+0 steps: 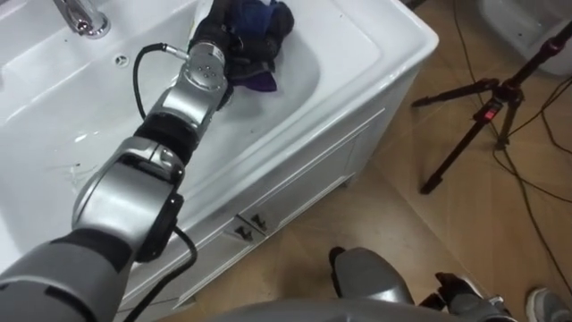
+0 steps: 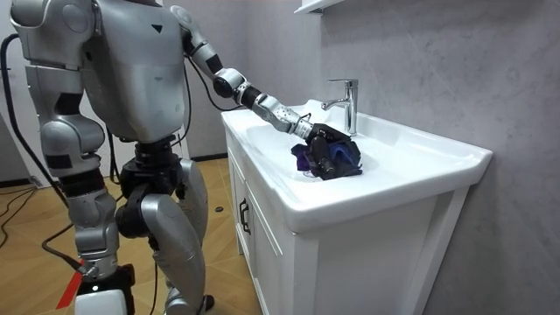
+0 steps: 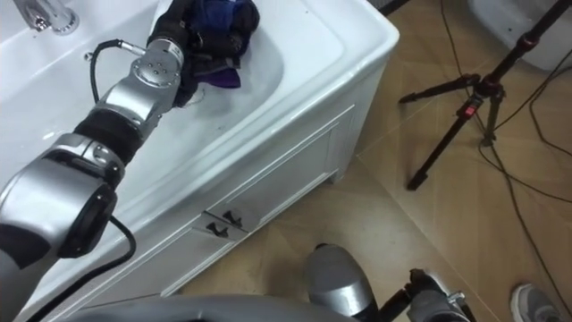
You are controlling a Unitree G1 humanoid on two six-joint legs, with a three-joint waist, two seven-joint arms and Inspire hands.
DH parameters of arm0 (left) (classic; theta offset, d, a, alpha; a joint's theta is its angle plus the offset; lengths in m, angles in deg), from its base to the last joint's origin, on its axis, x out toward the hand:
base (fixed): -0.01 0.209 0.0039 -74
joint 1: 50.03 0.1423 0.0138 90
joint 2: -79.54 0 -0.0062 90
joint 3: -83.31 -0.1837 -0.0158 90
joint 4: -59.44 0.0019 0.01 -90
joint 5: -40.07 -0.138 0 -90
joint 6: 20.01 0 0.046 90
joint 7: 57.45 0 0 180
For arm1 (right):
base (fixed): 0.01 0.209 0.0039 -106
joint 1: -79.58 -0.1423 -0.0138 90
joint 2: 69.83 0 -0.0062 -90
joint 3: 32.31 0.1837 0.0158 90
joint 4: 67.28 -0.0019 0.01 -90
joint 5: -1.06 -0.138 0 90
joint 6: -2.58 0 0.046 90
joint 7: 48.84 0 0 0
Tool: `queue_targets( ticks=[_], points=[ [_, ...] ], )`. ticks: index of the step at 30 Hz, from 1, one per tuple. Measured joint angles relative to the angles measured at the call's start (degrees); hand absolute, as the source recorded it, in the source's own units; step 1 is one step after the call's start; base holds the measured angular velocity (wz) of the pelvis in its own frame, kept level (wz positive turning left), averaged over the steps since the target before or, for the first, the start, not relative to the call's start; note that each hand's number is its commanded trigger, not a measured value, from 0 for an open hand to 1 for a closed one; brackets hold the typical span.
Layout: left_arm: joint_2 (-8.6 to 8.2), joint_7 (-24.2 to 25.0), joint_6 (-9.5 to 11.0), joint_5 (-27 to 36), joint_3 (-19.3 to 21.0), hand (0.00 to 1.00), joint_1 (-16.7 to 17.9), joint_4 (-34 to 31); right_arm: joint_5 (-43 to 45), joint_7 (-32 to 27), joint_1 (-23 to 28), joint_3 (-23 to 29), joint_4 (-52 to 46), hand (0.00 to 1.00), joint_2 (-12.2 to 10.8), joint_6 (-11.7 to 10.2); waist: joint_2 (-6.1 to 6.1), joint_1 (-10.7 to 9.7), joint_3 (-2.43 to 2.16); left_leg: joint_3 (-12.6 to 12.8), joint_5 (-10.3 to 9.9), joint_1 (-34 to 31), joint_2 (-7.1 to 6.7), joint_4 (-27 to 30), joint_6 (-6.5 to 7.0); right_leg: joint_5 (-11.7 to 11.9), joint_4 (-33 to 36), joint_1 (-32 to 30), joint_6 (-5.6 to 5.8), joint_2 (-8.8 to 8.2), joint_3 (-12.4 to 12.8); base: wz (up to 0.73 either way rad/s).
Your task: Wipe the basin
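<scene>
A white basin (image 1: 308, 85) sits in a vanity top, with a chrome tap (image 2: 348, 101) at its back edge. A dark blue and purple cloth (image 1: 266, 20) lies bunched inside the bowl, towards its far end. My left arm reaches from the lower left across the rim, and my black left hand (image 1: 217, 43) lies on the cloth with its fingers curled into the folds. In the room view the left hand (image 2: 322, 144) presses the cloth (image 2: 347, 158) against the basin's inner side. My right hand (image 2: 105, 278) hangs low at my side.
I stand at the vanity's front corner on a wooden floor. The white cabinet below has doors with dark handles (image 1: 248, 224). A black tripod (image 1: 487, 103) with trailing cables stands on the floor to my right. A grey wall rises behind the basin.
</scene>
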Motion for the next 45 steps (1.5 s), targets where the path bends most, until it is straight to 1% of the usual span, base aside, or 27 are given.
queue_targets(
  ticks=[3,5,8,10,12,13,15,16,18,19,20,21,22,23,24,26,29,31,32,33,35,36,37,39,42,44,45],
  points=[
    [-0.01,0.0,0.0,-2.7,0.0,1.0,0.9,0.0,0.0,0.0,0.3,0.0,0.1,0.0,0.0,0.2,-0.36,-0.2,-0.22,0.0,0.0,0.3,0.11,0.4,0.0,0.1,0.0,0.5,-0.09,0.09,0.0,0.0],
    [-0.05,0.2,0.0,-3.8,-0.2,1.0,2.3,0.0,0.0,0.1,0.8,0.0,0.1,0.0,0.0,0.5,-0.47,-0.3,-0.34,0.1,0.0,1.1,0.16,0.3,-0.02,0.1,-0.1,1.2,-0.12,0.18,0.2,-0.03],
    [-0.07,0.3,-0.1,-5.8,-1.2,1.0,3.7,0.0,-0.2,0.1,1.0,-0.3,0.1,0.0,0.0,0.6,-0.48,-0.2,-0.35,0.1,0.0,1.1,0.17,0.2,-0.02,0.3,-0.1,1.2,-0.13,0.21,0.3,0.0],
    [-0.07,0.3,-0.5,-6.2,-1.7,1.0,4.5,0.3,-0.5,0.1,1.2,-0.6,0.1,0.0,0.0,0.6,-0.45,-0.2,-0.36,0.1,0.0,1.4,0.22,0.1,-0.03,0.4,0.0,1.4,-0.2,0.31,0.4,-0.04],
    [0.03,0.3,-0.7,-6.2,-2.0,1.0,5.9,1.2,-1.1,0.1,1.5,-0.6,0.1,0.0,0.0,1.0,-0.41,0.1,-0.48,0.7,0.1,2.8,0.34,-0.8,-0.25,0.5,0.1,2.4,-0.3,0.74,1.0,-0.17],
    [0.08,0.4,-0.8,-6.3,-2.0,1.0,6.7,2.2,-1.4,0.1,1.8,-0.6,0.1,0.0,0.0,1.3,-0.31,0.2,-0.61,1.1,0.1,3.5,0.51,-1.1,-0.43,0.5,-0.2,3.1,-0.36,1.12,1.6,-0.18],
    [0.1,0.7,-0.8,-8.5,-1.2,1.0,7.9,3.5,-1.4,0.1,2.1,-0.4,0.0,0.0,0.0,1.5,-0.19,0.4,-0.82,1.4,0.1,4.2,0.65,-1.8,-0.58,0.6,-0.7,3.7,-0.48,1.42,1.8,-0.12],
    [0.11,0.7,-0.7,-10.2,0.2,1.0,9.2,3.7,-1.5,0.1,2.3,-0.3,0.0,0.0,0.0,1.7,-0.17,0.5,-1.12,1.6,0.1,4.3,0.66,-2.0,-0.65,0.6,-0.7,3.7,-0.55,1.49,1.8,-0.09],
    [0.72,0.6,-0.4,-10.9,0.6,1.0,11.1,3.9,-2.3,0.2,2.7,-0.1,-0.4,0.0,0.1,1.8,-0.45,0.9,-1.18,1.8,0.2,4.9,0.66,-2.4,-0.79,0.6,-0.7,3.9,-0.57,1.7,2.1,-0.11],
    [1.04,0.5,-0.1,-10.9,1.0,1.0,12.7,4.2,-2.3,0.1,3.2,0.3,-0.7,0.0,0.2,1.9,-0.86,1.6,-1.51,2.2,0.3,5.2,0.67,-2.8,-0.9,0.7,-0.7,4.0,-0.62,1.93,2.5,-0.12],
    [1.1,0.0,0.6,-11.0,2.5,1.0,14.1,5.4,-2.3,0.1,3.8,1.0,-0.7,0.0,0.3,1.8,-1.09,2.0,-1.59,2.4,0.3,6.1,0.8,-2.9,-0.99,0.7,-0.9,4.8,-0.71,2.08,2.5,-0.08],
    [1.14,-0.1,0.8,-11.0,3.3,1.0,14.9,5.9,-2.2,0.1,4.2,1.5,-0.8,0.0,0.3,1.8,-1.22,2.0,-1.76,2.4,0.3,6.5,0.87,-3.0,-1.05,0.6,-0.9,5.2,-0.77,2.14,2.5,0.0],
    [1.3,-0.4,1.0,-11.0,5.6,1.0,16.4,6.3,-2.2,0.1,4.8,2.5,-0.9,0.0,0.1,1.8,-1.44,2.2,-2.09,2.3,0.1,7.1,1.06,-3.1,-1.26,0.4,-1.0,5.9,-0.9,2.2,2.2,0.03],
    [1.82,-0.4,1.2,-11.0,7.1,1.0,17.5,6.8,-2.3,0.1,5.2,3.4,-1.3,0.0,0.0,1.8,-1.6,2.9,-2.19,2.3,0.0,7.4,1.23,-3.0,-1.34,0.4,-1.0,6.3,-0.96,2.27,2.1,0.0],
    [2.11,-0.4,1.3,-11.0,7.4,1.0,18.0,7.1,-2.3,0.1,5.5,4.1,-1.6,0.0,-0.1,1.8,-1.67,3.4,-2.15,2.4,-0.1,7.8,1.23,-3.2,-1.36,0.3,-1.0,6.5,-0.99,2.33,2.1,0.0],
    [3.21,-0.8,2.1,-11.0,9.5,1.0,20.8,7.3,-2.3,0.1,6.6,6.5,-2.4,0.0,-0.1,1.8,-1.75,3.8,-2.14,2.2,-0.1,9.2,1.42,-3.6,-1.54,0.1,-1.8,8.1,-1.16,2.5,1.9,0.02],
    [3.82,-1.8,2.9,-11.4,11.8,1.0,22.8,7.4,-2.3,-0.1,7.8,8.9,-2.7,0.0,-0.3,1.7,-1.74,4.9,-2.13,1.7,-0.2,9.9,1.46,-3.7,-1.69,-0.2,-1.8,9.0,-1.22,2.41,1.3,0.08],
    [4.03,-1.9,2.9,-14.5,13.0,1.0,23.0,7.3,-2.3,0.0,8.8,9.5,-3.9,0.0,-0.3,1.9,-1.67,6.1,-2.13,1.6,-0.2,9.9,1.54,-3.6,-1.74,-0.2,-2.0,9.0,-1.26,2.42,1.1,0.03],
    [4.4,-1.9,2.8,-16.1,13.2,1.0,23.1,7.2,-2.3,0.0,9.4,10.0,-4.9,0.0,-0.3,1.8,-1.63,6.6,-2.14,1.6,-0.3,9.8,1.6,-3.6,-1.78,-0.2,-2.1,9.0,-1.28,2.45,1.1,0.0],
    [4.63,-1.9,2.8,-17.3,13.6,1.0,23.2,7.1,-2.3,0.0,9.5,10.4,-5.1,0.0,-0.3,1.8,-1.56,6.6,-2.17,1.5,-0.3,9.7,1.64,-3.6,-1.79,-0.2,-2.1,9.0,-1.31,2.47,1.0,0.0],
    [5.28,-2.8,2.8,-21.8,14.3,1.0,24.0,6.7,-2.3,-0.1,9.6,12.1,-5.4,0.0,-0.3,1.8,-1.09,6.7,-2.37,1.5,-0.3,9.4,1.85,-3.7,-1.86,0.1,-3.0,9.1,-1.45,2.55,0.8,0.0],
    [5.47,-3.0,2.8,-23.0,14.4,1.0,24.2,6.5,-2.2,-0.1,9.6,12.4,-5.5,0.0,-0.2,1.7,-0.94,6.8,-2.43,1.5,-0.3,9.4,1.9,-3.7,-1.89,0.2,-3.1,9.1,-1.47,2.61,0.7,0.0],
    [5.78,-3.1,2.8,-25.6,15.1,1.0,24.9,5.9,-2.2,-0.3,9.9,13.2,-5.5,0.0,-0.2,1.7,-0.61,6.8,-2.65,1.5,-0.4,9.4,2.05,-3.7,-2.03,0.2,-3.3,9.3,-1.52,2.73,0.7,0.0],
    [6.64,-3.4,2.7,-29.2,16.1,1.0,26.8,4.8,-2.2,-0.5,10.8,14.7,-5.7,0.0,-0.2,1.7,-0.03,6.8,-2.87,1.4,-0.5,9.9,2.48,-4.0,-2.31,0.3,-3.9,10.1,-1.82,3.09,0.3,0.0],
    [7.92,-4.0,2.6,-31.6,17.5,1.0,27.4,4.9,-2.3,-0.5,11.1,16.7,-5.8,0.0,0.0,1.7,0.42,7.3,-2.81,1.3,-0.4,9.9,2.52,-4.1,-2.5,0.2,-3.9,9.9,-1.93,3.2,0.3,0.0],
    [8.91,-4.2,1.7,-33.0,18.8,1.0,27.9,4.8,-2.0,-0.4,11.4,17.6,-5.7,0.0,0.8,1.7,0.71,8.2,-2.77,1.3,-0.4,10.0,2.55,-4.2,-2.52,0.1,-4.0,9.9,-1.98,3.21,0.1,0.0],
    [9.33,-4.4,1.7,-33.1,18.8,1.0,28.2,4.7,-2.0,-0.4,11.4,17.6,-5.5,0.0,1.2,1.7,0.82,8.3,-2.75,1.3,-0.4,10.0,2.54,-4.2,-2.52,0.1,-4.1,9.9,-1.98,3.21,0.1,0.0]
  ],
)
